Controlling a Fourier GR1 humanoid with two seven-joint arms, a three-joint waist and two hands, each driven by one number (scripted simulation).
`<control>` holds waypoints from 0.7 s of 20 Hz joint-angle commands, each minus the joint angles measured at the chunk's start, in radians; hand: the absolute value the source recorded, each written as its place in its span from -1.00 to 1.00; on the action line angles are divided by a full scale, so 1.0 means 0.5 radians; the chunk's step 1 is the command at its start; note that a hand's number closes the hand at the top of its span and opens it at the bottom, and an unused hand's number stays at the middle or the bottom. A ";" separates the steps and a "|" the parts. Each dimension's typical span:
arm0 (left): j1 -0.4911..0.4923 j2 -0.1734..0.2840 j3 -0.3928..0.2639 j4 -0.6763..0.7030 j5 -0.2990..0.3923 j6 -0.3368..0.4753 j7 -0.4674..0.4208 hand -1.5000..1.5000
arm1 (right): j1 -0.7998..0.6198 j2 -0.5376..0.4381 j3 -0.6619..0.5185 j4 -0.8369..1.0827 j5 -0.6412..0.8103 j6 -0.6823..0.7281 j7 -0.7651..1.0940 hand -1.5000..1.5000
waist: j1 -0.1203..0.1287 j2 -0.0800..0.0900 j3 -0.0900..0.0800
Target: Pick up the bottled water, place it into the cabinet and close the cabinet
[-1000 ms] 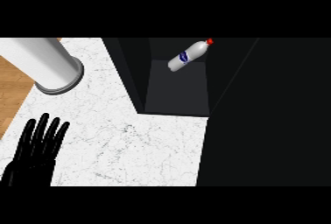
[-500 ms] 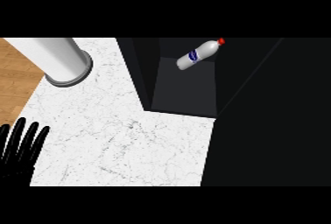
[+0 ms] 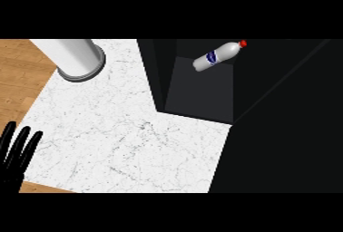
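From here I see the bottled water (image 3: 218,55) lying on its side inside the open cabinet (image 3: 201,97), at the far right of the scene, its red cap pointing to the far right and its blue label facing up. It rests on the dark floor of the cabinet, toward the far end, with no hand near it. The cabinet's dark side wall runs along the left of the bottle, and everything to the right of it is too dark for me to make out. My left hand (image 3: 15,156) shows at the near left edge, over the corner of the white marble surface (image 3: 120,136), its fingers straight, slightly spread and holding nothing. A white cylinder on a grey ring base (image 3: 75,56) stands at the far left of the surface, well apart from the bottle. My right hand is out of sight.
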 commanded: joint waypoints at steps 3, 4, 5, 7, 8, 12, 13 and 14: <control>-0.003 0.051 0.043 0.013 0.041 -0.074 0.019 -1.00 | -0.254 0.053 0.316 -0.027 0.035 0.096 0.216 1.00 | 0.083 0.018 -0.006; 0.003 0.065 0.038 0.003 0.031 -0.081 0.028 -1.00 | -0.286 0.010 0.266 -0.028 0.065 0.111 0.251 1.00 | 0.111 0.020 -0.010; -0.002 0.079 0.037 0.010 0.027 -0.097 0.035 -1.00 | -0.344 -0.012 0.221 -0.051 0.085 0.131 0.242 1.00 | 0.137 0.022 -0.016; -0.029 0.079 0.026 0.001 0.027 -0.106 0.046 -1.00 | -0.438 -0.098 0.184 -0.050 0.112 0.208 0.262 -1.00 | 0.154 0.020 -0.022; -0.024 0.087 0.043 0.016 0.036 -0.103 0.048 -1.00 | -0.470 -0.108 0.168 -0.063 0.092 0.216 0.259 -1.00 | 0.161 0.020 -0.020; -0.027 0.115 0.063 0.009 0.045 -0.125 0.059 -1.00 | -0.568 -0.082 0.163 -0.054 0.044 0.204 0.292 1.00 | 0.144 0.007 -0.020; -0.028 0.116 0.074 0.037 0.061 -0.129 0.063 -1.00 | -0.588 -0.075 0.161 -0.057 0.039 0.198 0.302 1.00 | 0.120 0.010 -0.022; -0.024 0.118 0.088 0.022 0.044 -0.121 0.047 -1.00 | -0.612 -0.096 0.138 -0.023 0.039 0.211 0.325 1.00 | 0.155 0.011 -0.021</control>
